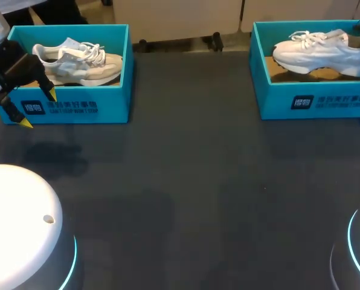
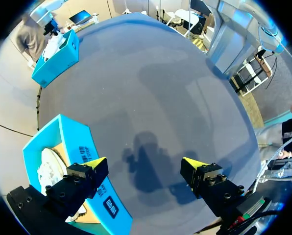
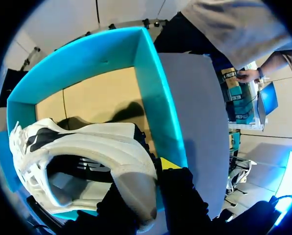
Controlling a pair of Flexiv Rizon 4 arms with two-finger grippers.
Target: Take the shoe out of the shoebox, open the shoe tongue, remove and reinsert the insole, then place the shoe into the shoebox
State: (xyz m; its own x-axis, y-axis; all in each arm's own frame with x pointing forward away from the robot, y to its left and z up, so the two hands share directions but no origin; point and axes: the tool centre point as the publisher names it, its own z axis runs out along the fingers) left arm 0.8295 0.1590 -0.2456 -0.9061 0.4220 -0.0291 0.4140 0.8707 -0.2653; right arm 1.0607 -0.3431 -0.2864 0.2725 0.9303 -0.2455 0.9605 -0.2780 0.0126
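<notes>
2 right fingers [image 3: 169, 164] pinch the white shoe [image 3: 87, 147] at its heel.

An open turquoise cardboard shoebox [image 1: 77, 107] stands at the far left corner of the table. Inside it a cream-beige laced sneaker [image 1: 77, 60] rests upright on its sole, with the toe pointing to the middle of the table. A second turquoise shoebox [image 1: 325, 99] of the same kind stands at the far right corner, well apart from the first. It holds a white laced sneaker [image 1: 322, 51] with a dark lining, also upright, with the toe pointing to the middle, over the brown floor of the box.
</notes>
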